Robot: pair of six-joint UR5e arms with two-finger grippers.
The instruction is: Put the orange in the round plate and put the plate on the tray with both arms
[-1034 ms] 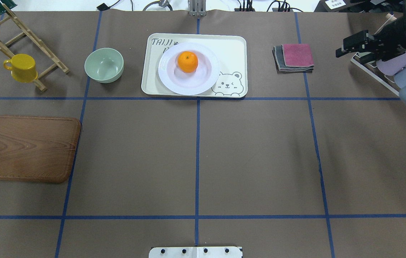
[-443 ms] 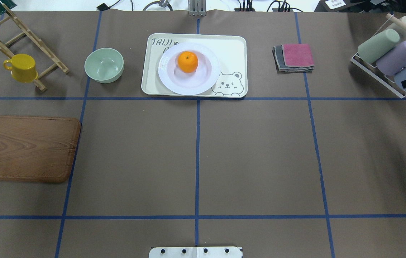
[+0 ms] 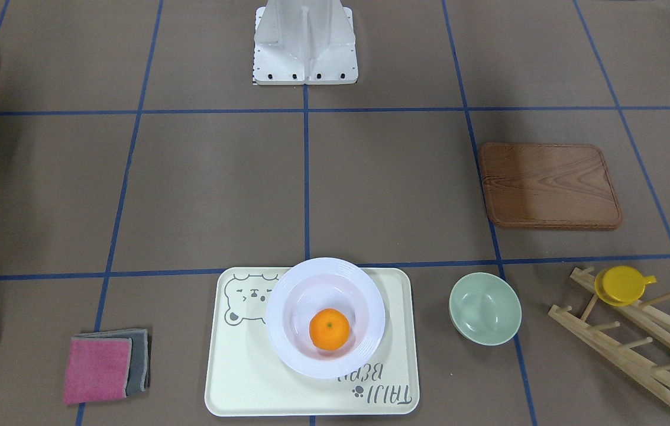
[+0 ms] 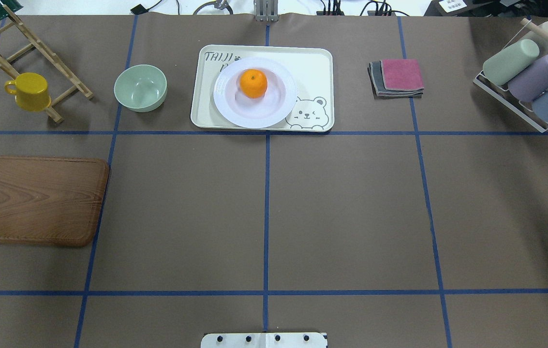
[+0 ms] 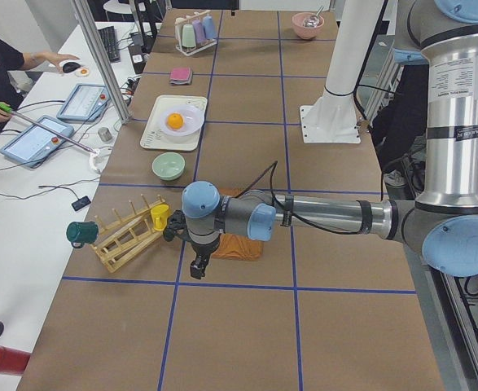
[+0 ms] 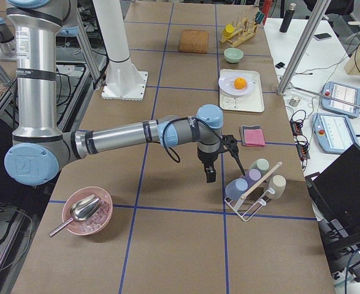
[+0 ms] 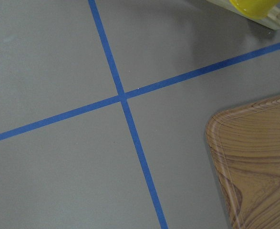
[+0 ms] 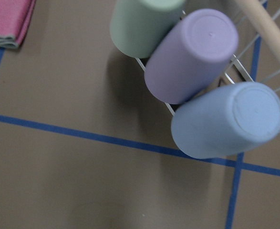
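Two sets of fingers, both out wide, and the job reads as done. Far left: my left fingers (image 5: 196,267) hang above bare tabletop (image 4: 341,208) just beside the wooden board (image 4: 37,200), with the yellow cup (image 4: 29,91) near. From the side view alone I cannot tell how far they are parted, and nothing shows in them.

Moving right, past the green bowl (image 4: 140,88): the tray (image 4: 312,63), long axis running side to side, carries the round plate (image 4: 228,104), and the orange (image 4: 253,83) sits in its sunken centre.

Past the cloths (image 4: 399,76), my right fingers (image 6: 209,173) hang by the racked cups (image 4: 535,77); they are wide open. The tray lies between my arms, well apart from each, and neither is plainly nearer.
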